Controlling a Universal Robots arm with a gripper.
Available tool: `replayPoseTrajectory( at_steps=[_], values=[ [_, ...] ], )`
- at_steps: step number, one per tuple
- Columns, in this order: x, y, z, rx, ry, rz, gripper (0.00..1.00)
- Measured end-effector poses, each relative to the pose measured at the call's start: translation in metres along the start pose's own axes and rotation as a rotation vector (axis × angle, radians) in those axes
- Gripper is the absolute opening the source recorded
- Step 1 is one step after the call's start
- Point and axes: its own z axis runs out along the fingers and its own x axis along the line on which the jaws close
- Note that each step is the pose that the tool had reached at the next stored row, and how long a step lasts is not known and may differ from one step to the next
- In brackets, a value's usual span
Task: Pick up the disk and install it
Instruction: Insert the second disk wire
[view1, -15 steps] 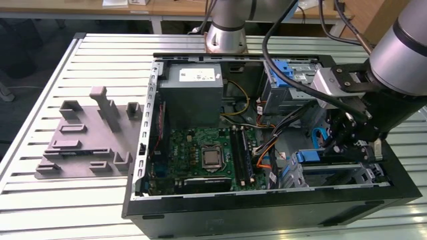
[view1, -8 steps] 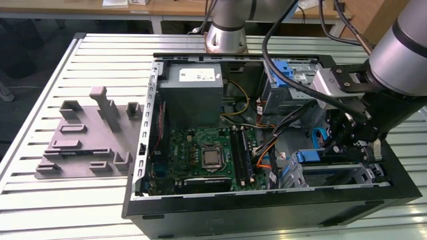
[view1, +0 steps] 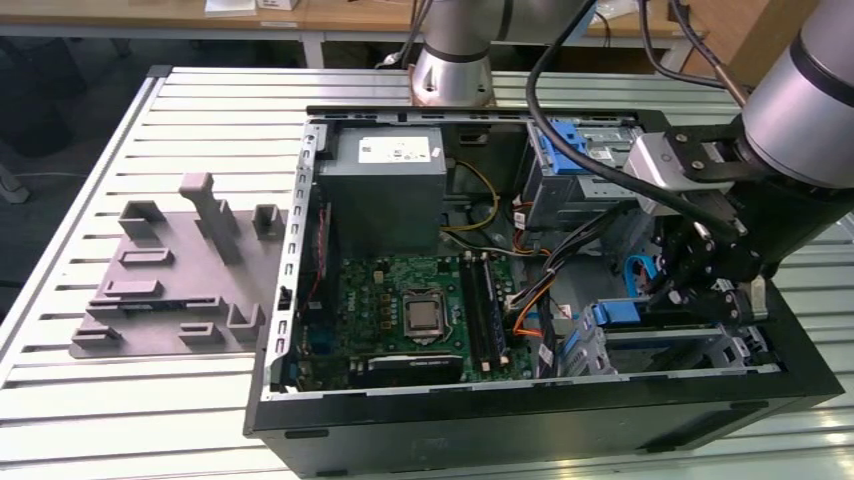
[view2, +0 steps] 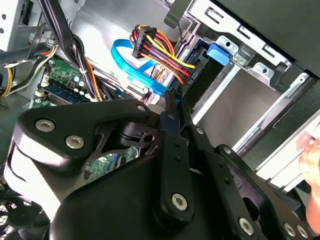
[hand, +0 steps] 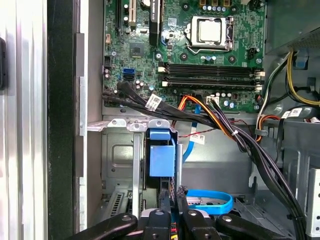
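Observation:
The disk sits edge-on in the lower drive bay of the open computer case, at the exterior view's right. Its blue carrier end faces out of the bay, and its label is hidden. The same blue end caps a grey metal slot in the second wrist view. My gripper reaches down into the case beside that bay. Its black fingers lie close together, nearly shut, with the tips right at the blue carrier end and the disk's edge most likely held between them.
Bundled power cables and a blue flat cable run beside the bay. The motherboard and grey power-supply box fill the case's middle. A grey fixture plate lies on the slatted table at the exterior view's left.

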Motion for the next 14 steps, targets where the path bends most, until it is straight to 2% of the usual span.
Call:
replayPoseTrajectory(
  at_steps=[14],
  values=[
    [0.0012, -0.0005, 0.0023, -0.0011, 0.0006, 0.001, 0.16]
  ],
)
